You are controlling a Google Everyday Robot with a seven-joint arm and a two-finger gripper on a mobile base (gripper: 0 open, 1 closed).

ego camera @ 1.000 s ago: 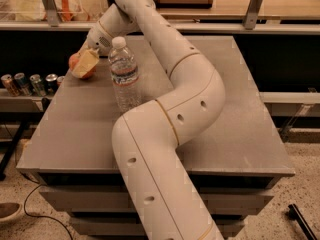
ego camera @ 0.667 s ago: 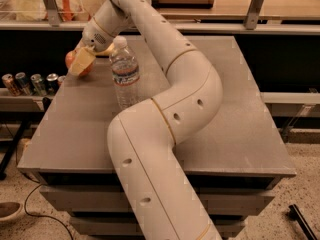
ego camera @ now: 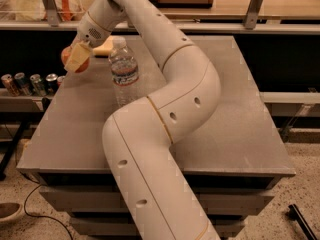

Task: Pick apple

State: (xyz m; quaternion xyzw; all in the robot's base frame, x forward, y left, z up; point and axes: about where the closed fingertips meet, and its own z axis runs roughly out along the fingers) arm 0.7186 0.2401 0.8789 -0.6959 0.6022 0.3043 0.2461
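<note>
At upper left, apple (ego camera: 65,56) inside end effector (ego camera: 75,60) (not gripped); bottle (ego camera: 124,73) beside

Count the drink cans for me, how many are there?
5 cans, in a row on the low shelf left of the table; more may hide behind its edge. The gripper is opening around the apple above them.

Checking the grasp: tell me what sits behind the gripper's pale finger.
The red-orange apple sits behind it, showing on both sides. The gripper, at the table's far left edge, is opening around it; the finger covers the apple's middle, and the second finger is hidden.
</note>
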